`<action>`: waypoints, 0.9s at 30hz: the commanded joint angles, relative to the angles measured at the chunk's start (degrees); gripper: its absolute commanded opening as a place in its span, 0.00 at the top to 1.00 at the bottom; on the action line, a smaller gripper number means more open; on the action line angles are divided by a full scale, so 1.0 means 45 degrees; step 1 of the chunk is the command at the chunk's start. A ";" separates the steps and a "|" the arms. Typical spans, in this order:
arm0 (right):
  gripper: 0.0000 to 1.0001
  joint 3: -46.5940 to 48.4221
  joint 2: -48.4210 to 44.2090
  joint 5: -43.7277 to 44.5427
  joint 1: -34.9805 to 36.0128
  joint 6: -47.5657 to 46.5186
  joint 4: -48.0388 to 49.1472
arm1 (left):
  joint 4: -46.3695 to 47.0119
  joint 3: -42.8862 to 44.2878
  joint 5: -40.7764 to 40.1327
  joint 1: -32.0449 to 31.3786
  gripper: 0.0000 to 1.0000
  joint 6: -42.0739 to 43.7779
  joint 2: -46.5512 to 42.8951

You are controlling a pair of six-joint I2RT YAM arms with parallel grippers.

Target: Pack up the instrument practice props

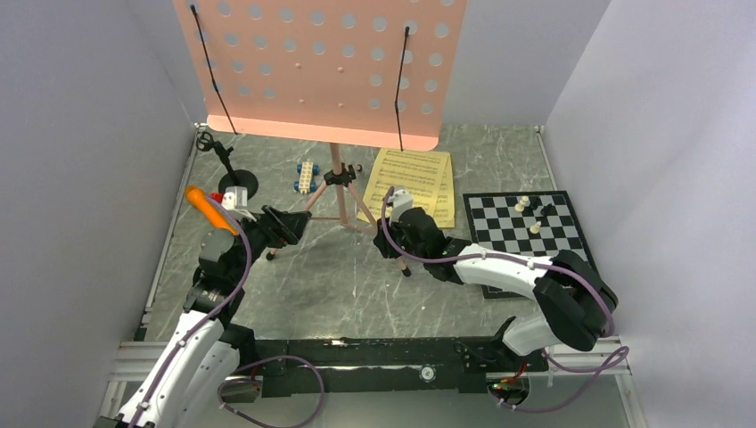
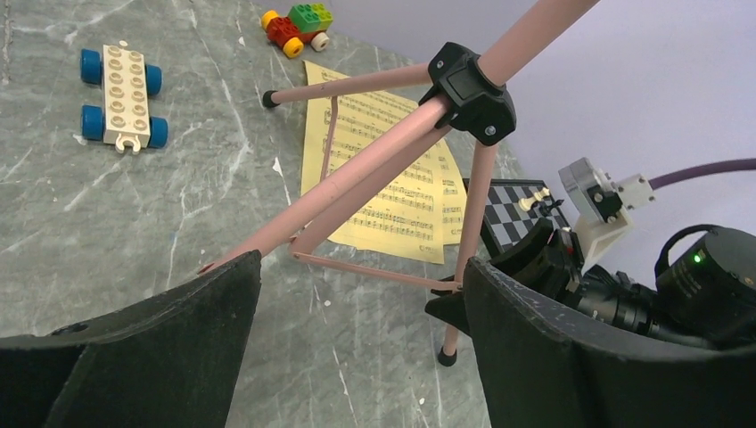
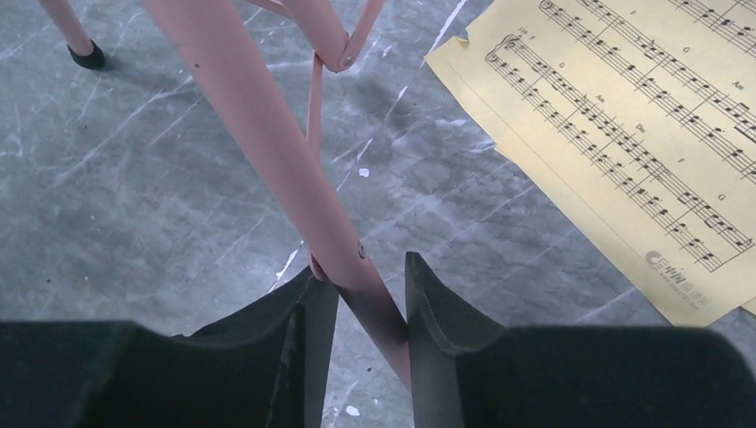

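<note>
The pink music stand [image 1: 321,129] stands upright in the middle of the table [image 1: 357,285]. Its big flat top with round holes is high up at the back. Its three thin legs spread out on the gray table below.

The right claw [image 3: 367,285] pinches one of these legs. Both black fingers [image 3: 437,312] press on the pink tube, one on each side, low down near the table.

The left claw [image 2: 361,263] is spread wide. Another pink leg passes beyond its two fingers, and they do not touch it. The black joint where the legs meet is up above this claw.

The yellow sheet-music pages [image 1: 417,183] lie flat on the table just behind the right claw, beside the stand's legs. One page lies partly on top of another.

The orange toy microphone [image 1: 210,210] is on the left side, close to the left arm. I cannot tell if it lies on the table or on the arm. The black mic stand [image 1: 237,183] is just behind it, with its round base on the table and its thin pole leaning toward the back left corner.

A white toy car [image 1: 306,176] with blue wheels sits near the stand's pole. A red and green toy car [image 2: 297,27] is farther back. The chessboard [image 1: 521,227] lies on the right side, with a few pieces on it.
</note>
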 commanded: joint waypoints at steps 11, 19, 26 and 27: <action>0.82 -0.0446 -0.0265 0.0067 0.2376 0.0956 0.0841 | 0.2634 -0.0162 -0.0380 -0.0210 0.01 0.0402 -0.0843; 0.80 0.0517 0.0613 -0.0290 0.2973 0.1799 -0.0099 | 0.4773 -0.1064 -0.0277 -0.0731 0.01 0.1084 -0.1272; 0.83 0.1410 0.1170 0.0623 0.3472 0.2219 -0.1075 | 0.6877 -0.0983 -0.1247 -0.1914 0.01 0.2064 -0.0113; 0.84 0.1523 0.1275 0.0753 0.3530 0.2283 -0.1207 | 0.7018 -0.0762 -0.1432 -0.2167 0.01 0.2380 0.0154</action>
